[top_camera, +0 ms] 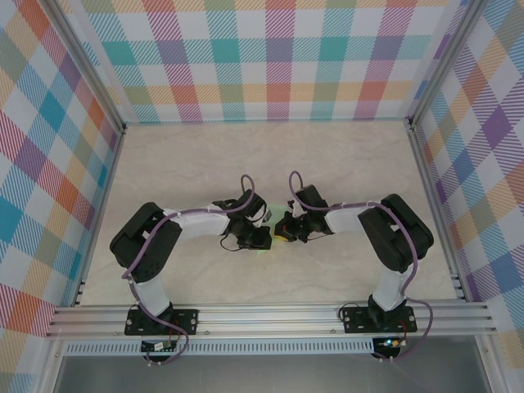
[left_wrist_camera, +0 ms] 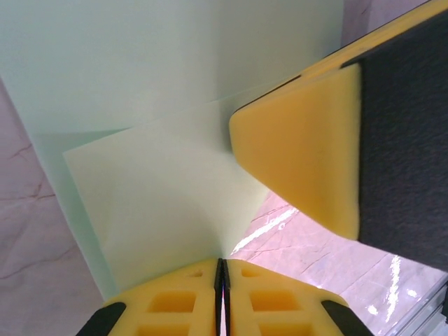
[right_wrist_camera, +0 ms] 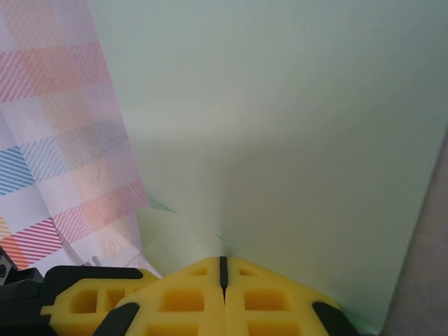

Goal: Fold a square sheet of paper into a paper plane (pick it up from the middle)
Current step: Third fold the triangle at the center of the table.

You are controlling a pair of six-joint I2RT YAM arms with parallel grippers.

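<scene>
The pale mint-green sheet of paper [left_wrist_camera: 161,196] lies on the table between both grippers, folded in overlapping layers with a crease. In the top view it is a thin sliver [top_camera: 281,223] between the two wrists. My left gripper [left_wrist_camera: 222,260] [top_camera: 268,236] is shut on its lower edge. The right gripper [right_wrist_camera: 223,259] [top_camera: 293,229] is shut on the paper [right_wrist_camera: 294,140] from the other side. The right gripper's yellow finger [left_wrist_camera: 301,147] rests against the sheet in the left wrist view. From this close I cannot tell whether its outline is the paper plane's.
A beige marble-patterned tabletop [top_camera: 262,155] is ringed by plaid walls [top_camera: 270,57] on three sides. An aluminium rail [top_camera: 270,315] runs along the near edge by the arm bases. The left gripper's yellow finger [right_wrist_camera: 91,301] sits low left in the right wrist view.
</scene>
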